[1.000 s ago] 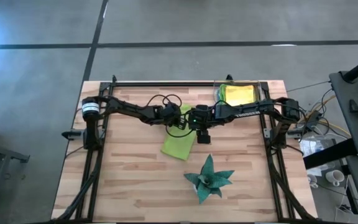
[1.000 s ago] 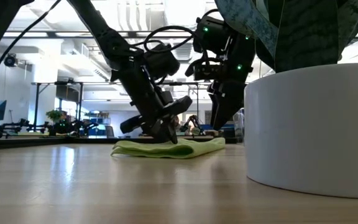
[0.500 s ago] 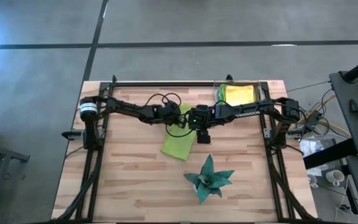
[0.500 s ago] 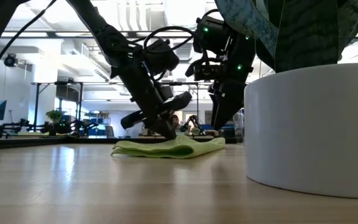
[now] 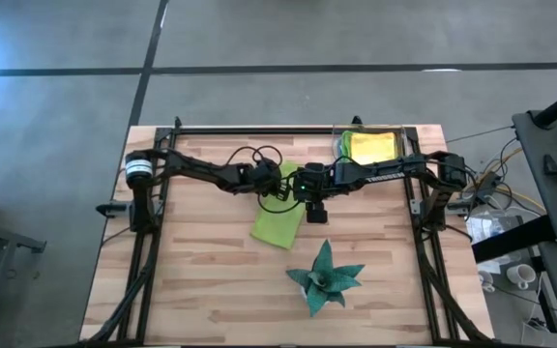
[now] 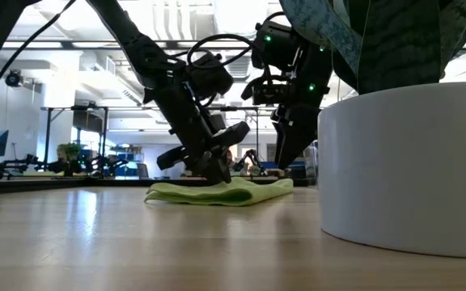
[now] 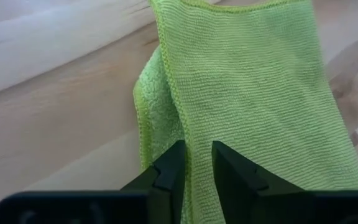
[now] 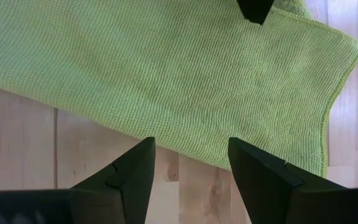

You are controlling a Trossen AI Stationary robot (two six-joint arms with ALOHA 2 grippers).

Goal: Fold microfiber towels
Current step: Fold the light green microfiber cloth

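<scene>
At table centre I am working the lime green towel (image 5: pixel 278 220), half folded; left gripper (image 7: pixel 196 163) is just over its edge, right gripper (image 8: pixel 190 163) is hovering open. Folded yellow towel (image 5: pixel 370 147) is sitting at the far edge; others unseen.

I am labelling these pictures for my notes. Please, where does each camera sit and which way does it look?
High view: above, straight down on table, both arms.
Low view: table height, level across; both arms over green towel, white pot near.
Left wrist view: on left arm, down at towel; left gripper nearly closed.
Right wrist view: on right arm, down; right gripper open above towel.
All four share the green towel.
</scene>
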